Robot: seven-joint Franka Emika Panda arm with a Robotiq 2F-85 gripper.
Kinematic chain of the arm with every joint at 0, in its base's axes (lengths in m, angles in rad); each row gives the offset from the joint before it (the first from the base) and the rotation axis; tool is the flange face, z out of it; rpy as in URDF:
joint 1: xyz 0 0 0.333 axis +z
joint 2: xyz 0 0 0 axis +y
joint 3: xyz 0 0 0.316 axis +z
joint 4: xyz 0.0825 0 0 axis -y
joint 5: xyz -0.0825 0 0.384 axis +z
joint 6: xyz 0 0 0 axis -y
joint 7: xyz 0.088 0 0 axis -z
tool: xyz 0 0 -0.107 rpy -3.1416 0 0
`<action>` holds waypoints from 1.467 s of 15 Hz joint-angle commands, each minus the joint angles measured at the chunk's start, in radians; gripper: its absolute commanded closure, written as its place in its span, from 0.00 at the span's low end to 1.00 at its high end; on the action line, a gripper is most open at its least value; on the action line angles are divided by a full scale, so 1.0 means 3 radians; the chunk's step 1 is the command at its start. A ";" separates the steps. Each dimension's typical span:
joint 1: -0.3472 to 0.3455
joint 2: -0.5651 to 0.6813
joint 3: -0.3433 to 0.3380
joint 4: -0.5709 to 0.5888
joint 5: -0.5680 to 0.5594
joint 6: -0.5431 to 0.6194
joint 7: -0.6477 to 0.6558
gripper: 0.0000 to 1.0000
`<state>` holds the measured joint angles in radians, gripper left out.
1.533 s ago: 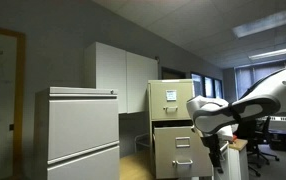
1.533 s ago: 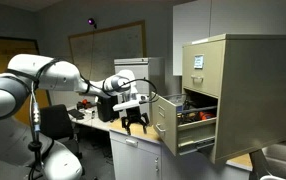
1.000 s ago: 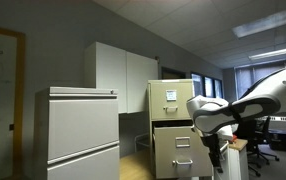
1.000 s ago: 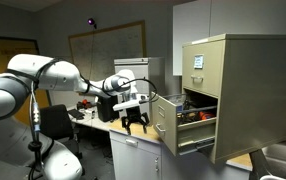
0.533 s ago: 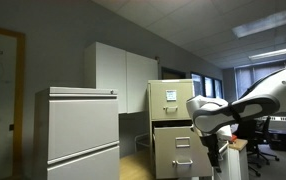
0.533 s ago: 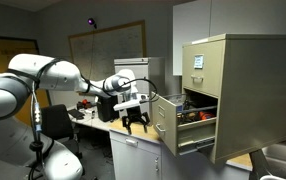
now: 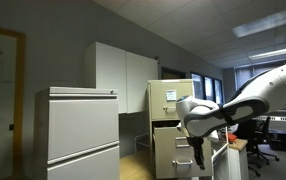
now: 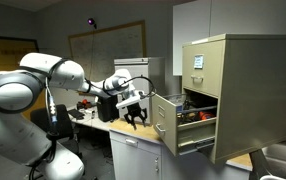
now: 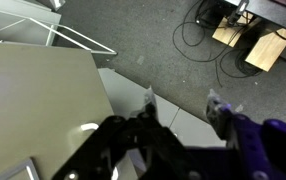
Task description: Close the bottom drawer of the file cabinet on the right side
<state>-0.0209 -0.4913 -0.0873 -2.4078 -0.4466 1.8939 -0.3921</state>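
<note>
The beige file cabinet [image 7: 171, 98] [image 8: 238, 85] shows in both exterior views. Its bottom drawer [image 8: 165, 120] [image 7: 168, 140] stands pulled out, with assorted items showing inside. My gripper [image 8: 138, 116] hangs just in front of the drawer's beige front, close to it; I cannot tell if it touches. In the wrist view the gripper [image 9: 181, 102] is open, its two fingertips apart with nothing between them. A pale beige panel [image 9: 38, 110] fills the left of that view beside the fingers.
A wider pale grey cabinet [image 7: 83, 130] stands beside white wall cupboards [image 7: 123, 75]. A cluttered desk [image 8: 91, 116] and an office chair [image 8: 53, 125] lie behind the arm. Cables [image 9: 208, 30] and a wooden block [image 9: 265, 50] lie on the grey carpet.
The arm has swung toward the cabinet. The gripper has shifted a little closer to the open drawer's front. The drawer has not moved.
</note>
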 commanded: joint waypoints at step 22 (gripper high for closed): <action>-0.0557 0.1209 0.0516 0.0588 -0.4825 0.2158 0.3184 0.99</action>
<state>-0.1246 -0.2470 0.0586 -2.3957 -1.6990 2.4992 0.4335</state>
